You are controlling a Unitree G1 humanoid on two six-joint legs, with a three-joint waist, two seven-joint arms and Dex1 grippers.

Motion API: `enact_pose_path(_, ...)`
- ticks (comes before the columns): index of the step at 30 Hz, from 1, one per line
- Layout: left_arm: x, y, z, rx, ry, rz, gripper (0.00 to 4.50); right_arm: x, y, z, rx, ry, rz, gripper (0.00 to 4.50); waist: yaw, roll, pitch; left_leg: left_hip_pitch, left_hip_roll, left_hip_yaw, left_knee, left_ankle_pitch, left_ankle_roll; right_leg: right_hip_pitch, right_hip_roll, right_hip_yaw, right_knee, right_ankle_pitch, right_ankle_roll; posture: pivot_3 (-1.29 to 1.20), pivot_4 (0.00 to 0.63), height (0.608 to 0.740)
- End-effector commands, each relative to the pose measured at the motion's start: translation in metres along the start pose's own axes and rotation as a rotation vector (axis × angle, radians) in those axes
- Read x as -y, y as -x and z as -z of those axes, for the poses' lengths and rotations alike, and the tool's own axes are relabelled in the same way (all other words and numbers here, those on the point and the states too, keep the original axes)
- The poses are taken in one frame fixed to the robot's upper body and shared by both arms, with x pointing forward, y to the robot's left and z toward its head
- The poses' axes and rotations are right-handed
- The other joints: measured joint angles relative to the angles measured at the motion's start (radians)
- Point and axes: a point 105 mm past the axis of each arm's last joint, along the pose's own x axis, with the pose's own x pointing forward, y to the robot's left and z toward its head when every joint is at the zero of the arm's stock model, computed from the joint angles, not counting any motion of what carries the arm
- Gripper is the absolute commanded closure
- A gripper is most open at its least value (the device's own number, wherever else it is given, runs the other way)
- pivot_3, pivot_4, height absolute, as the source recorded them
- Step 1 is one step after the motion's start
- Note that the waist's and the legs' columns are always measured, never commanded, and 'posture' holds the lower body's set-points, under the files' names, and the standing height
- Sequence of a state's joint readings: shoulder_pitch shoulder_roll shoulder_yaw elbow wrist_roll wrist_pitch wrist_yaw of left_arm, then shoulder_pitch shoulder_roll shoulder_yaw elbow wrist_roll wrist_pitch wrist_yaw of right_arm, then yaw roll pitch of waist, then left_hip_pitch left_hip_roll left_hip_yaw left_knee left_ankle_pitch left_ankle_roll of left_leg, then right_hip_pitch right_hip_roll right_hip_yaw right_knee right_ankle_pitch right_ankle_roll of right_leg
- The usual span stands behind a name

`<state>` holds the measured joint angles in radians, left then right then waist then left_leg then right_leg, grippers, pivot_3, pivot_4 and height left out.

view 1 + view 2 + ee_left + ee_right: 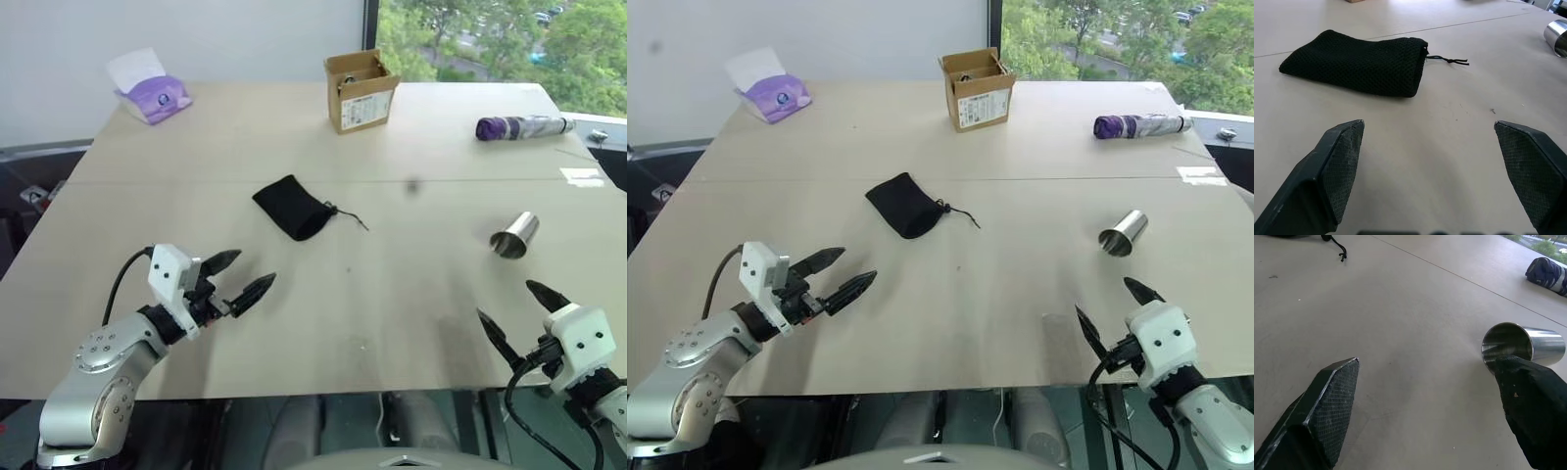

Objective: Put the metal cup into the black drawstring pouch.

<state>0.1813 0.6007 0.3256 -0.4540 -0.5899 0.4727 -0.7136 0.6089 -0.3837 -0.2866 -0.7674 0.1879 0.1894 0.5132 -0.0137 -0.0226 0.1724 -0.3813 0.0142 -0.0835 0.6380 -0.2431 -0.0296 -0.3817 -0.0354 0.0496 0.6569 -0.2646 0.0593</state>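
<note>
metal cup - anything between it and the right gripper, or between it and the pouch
Nothing visible. The metal cup lies on its side just ahead of the open right gripper, and bare table separates it from the black drawstring pouch.

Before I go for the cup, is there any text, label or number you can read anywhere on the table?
Cardboard box: a white label on its front with dark print, too small to read.
Purple tissue pack: a round mark on its side, not legible.
White slip at the table edge: nothing readable.
Metal cup, black drawstring pouch: no markings.
</note>
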Motion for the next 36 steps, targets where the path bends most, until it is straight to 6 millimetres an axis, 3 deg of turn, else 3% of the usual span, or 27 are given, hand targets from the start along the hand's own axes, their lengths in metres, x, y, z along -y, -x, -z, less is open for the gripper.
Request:
enact_pose_path(1, 0.001, -0.001, -0.016, 0.03, -0.062, 0.007, 0.03, 0.0, -0.004, -0.013, 0.064, 0.03, -0.015, 0.0, 0.001, 0.0, 0.0, 0.0, 0.0, 0.0, 0.0, 0.0, 0.0, 0.0, 0.0, 0.0, 0.0, 0.0, 0.0, 0.0, 0.15, 0.74)
enact_pose_path(8, 0.004, -0.032, -0.043, 0.022, -0.218, -0.026, 0.03, -0.019, -0.019, -0.032, 0.166, 0.083, -0.199, 0.0, 0.005, 0.0, 0.0, 0.0, -0.001, -0.001, 0.002, 0.0, 0.0, 0.001, 0.0, 0.0, 0.0, 0.0, 0.0, 0.0, 0.15, 0.74)
enact_pose_path(14, 0.01, -0.069, -0.054, -0.184, -0.504, -0.111, 0.03, -0.036, -0.019, -0.047, 0.236, 0.12, -0.382, 0.0, 0.001, -0.001, 0.001, 0.0, -0.003, -0.002, 0.0, 0.0, 0.0, 0.001, 0.0, -0.001, 0.0, 0.002, 0.003, 0.0, 0.15, 0.74)
enact_pose_path(25, 0.007, -0.127, -0.048, -0.353, -0.678, -0.169, 0.03, -0.034, -0.021, -0.048, 0.239, 0.144, -0.347, 0.0, -0.002, -0.001, 0.002, -0.001, -0.004, -0.003, 0.0, 0.0, 0.0, 0.001, 0.001, -0.002, 0.0, 0.002, 0.004, 0.0, 0.15, 0.74)
enact_pose_path(32, -0.001, -0.14, -0.045, -0.402, -0.702, -0.199, 2.31, -0.034, -0.021, -0.047, 0.217, 0.125, -0.3, 0.0, 0.001, -0.001, 0.002, -0.002, -0.004, -0.004, 0.0, 0.0, 0.0, 0.0, 0.0, -0.003, 0.0, 0.002, 0.004, 0.0, 0.15, 0.74)
enact_pose_path(35, -0.003, -0.139, -0.044, -0.409, -0.707, -0.199, 3.86, -0.033, -0.022, -0.046, 0.199, 0.121, -0.271, 0.0, 0.0, -0.001, 0.002, -0.002, -0.004, -0.004, 0.0, 0.0, 0.0, 0.0, 0.0, -0.003, 0.0, 0.002, 0.004, 0.0, 0.15, 0.74)
enact_pose_path(36, -0.004, -0.139, -0.044, -0.411, -0.707, -0.199, 4.17, -0.032, -0.023, -0.046, 0.192, 0.117, -0.262, 0.0, 0.0, -0.001, 0.002, -0.002, -0.004, -0.004, 0.0, 0.0, 0.0, 0.0, 0.0, -0.003, 0.0, 0.002, 0.004, 0.0, 0.15, 0.74)
